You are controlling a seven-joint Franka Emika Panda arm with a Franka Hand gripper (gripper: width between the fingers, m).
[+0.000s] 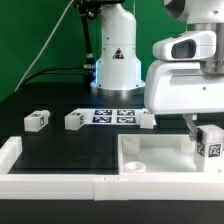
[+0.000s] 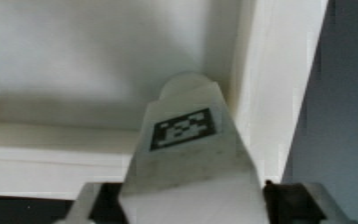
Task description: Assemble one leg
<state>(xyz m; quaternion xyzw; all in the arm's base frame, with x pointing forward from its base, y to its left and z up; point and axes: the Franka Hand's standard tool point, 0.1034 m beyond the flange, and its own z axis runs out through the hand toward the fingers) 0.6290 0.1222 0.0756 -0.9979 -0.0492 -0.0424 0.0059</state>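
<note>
My gripper (image 1: 203, 128) is shut on a leg (image 1: 210, 142), a chunky white block with black-and-white tags. It holds the leg upright over the right part of the large white tray-shaped piece (image 1: 140, 158), near its right rim. In the wrist view the leg (image 2: 190, 140) fills the space between the dark fingers (image 2: 108, 196) of the gripper (image 2: 202, 200), tag facing the camera, with the tray's raised rim (image 2: 265, 60) beside it. I cannot tell whether the leg's lower end touches the tray.
Three more white legs lie on the black table: one at the exterior view's left (image 1: 37, 120), one beside it (image 1: 76, 119), one behind the tray (image 1: 147, 120). The marker board (image 1: 110, 116) lies behind them. A white rail (image 1: 50, 182) runs along the front.
</note>
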